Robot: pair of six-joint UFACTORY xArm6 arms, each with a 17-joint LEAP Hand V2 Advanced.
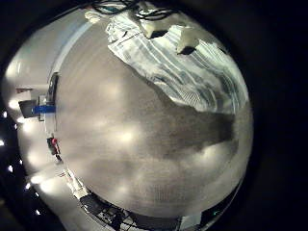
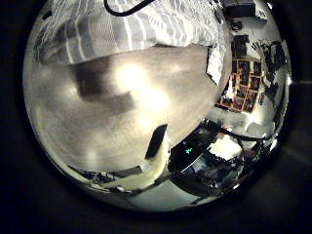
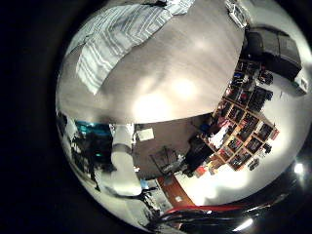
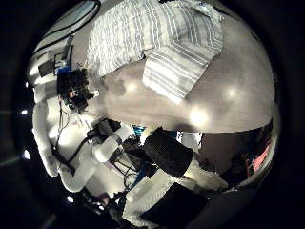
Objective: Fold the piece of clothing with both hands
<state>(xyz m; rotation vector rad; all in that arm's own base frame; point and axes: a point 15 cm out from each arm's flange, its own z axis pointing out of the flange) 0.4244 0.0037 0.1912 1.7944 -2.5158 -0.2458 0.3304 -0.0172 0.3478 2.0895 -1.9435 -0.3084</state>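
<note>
The striped fabric garment (image 4: 157, 43), bands of light and dark, lies flat on the smooth, pale bench (image 4: 229, 91), one folded flap lapping toward the bench edge. From the left palm views the same garment lies right by that hand, a shadow across the bare surface beside it. A hand (image 4: 81, 91) of the robot shows beside the bench; which one, and how its fingers stand, I cannot tell. No writing is legible.
</note>
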